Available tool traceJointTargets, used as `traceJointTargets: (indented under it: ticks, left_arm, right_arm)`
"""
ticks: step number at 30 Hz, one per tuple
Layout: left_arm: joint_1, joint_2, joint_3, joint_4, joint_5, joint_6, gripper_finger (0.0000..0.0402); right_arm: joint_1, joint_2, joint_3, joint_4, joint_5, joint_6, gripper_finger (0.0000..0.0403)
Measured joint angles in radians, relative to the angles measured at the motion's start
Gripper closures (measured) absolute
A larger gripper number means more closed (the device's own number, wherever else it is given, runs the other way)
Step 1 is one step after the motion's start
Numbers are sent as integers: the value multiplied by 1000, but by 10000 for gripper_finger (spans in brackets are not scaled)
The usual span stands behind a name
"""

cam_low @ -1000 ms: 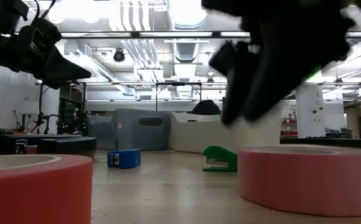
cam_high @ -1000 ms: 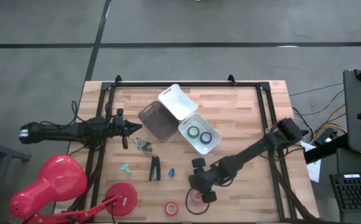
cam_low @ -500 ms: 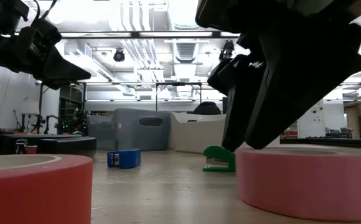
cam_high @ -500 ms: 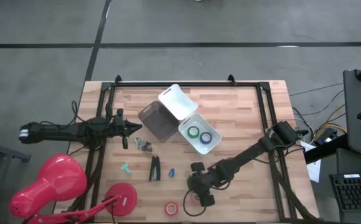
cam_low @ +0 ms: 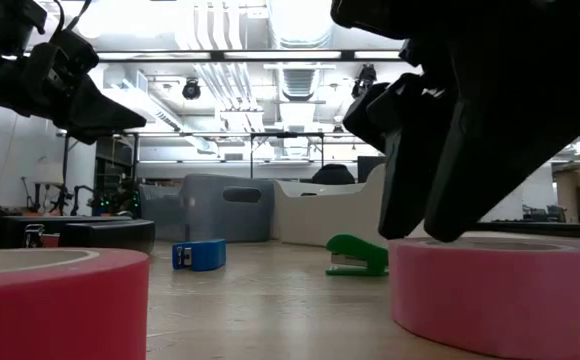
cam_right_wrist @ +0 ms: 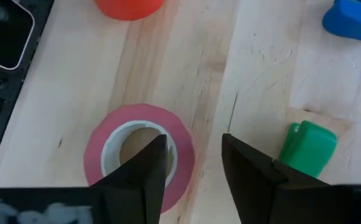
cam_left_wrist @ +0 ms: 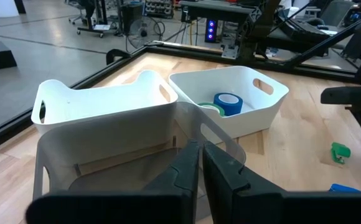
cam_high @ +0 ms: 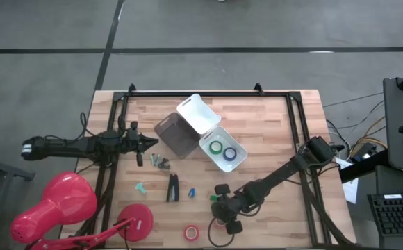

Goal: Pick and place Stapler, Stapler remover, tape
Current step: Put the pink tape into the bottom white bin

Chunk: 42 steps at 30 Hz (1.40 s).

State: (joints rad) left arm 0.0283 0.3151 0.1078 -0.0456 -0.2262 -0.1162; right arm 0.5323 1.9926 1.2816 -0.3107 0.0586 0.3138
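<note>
The right wrist view showed the right gripper (cam_right_wrist: 193, 165) with fingers spread, straddling the pink tape (cam_right_wrist: 140, 155) wall on the desk (hidden overhead); the left gripper (cam_left_wrist: 200, 163) hovered closed.

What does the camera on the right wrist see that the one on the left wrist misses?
Only the right wrist view shows the pink tape roll lying flat on the wood, with one of the right gripper's fingers reaching into its hole and the other outside the ring, plus the edge of a red roll.

Only the left wrist view shows the bins: a white one, a second white one holding a blue tape roll, and the left gripper, shut.

Both show the wooden table and a small green object.
</note>
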Motion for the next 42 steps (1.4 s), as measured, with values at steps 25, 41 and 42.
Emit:
traceJointTargets:
  ticks: [25,41,42]
  left_arm:
    - [0,0,0,0,0,0,377]
    - [0,0,0,0,0,0,377]
    - [0,0,0,0,0,0,376]
  right_arm:
    - [-2,6,-23,9,-7,24,315]
    - [-5,-1,-12,-14,0,-32,361]
    - [-7,-7,-12,-18,4,-39,360]
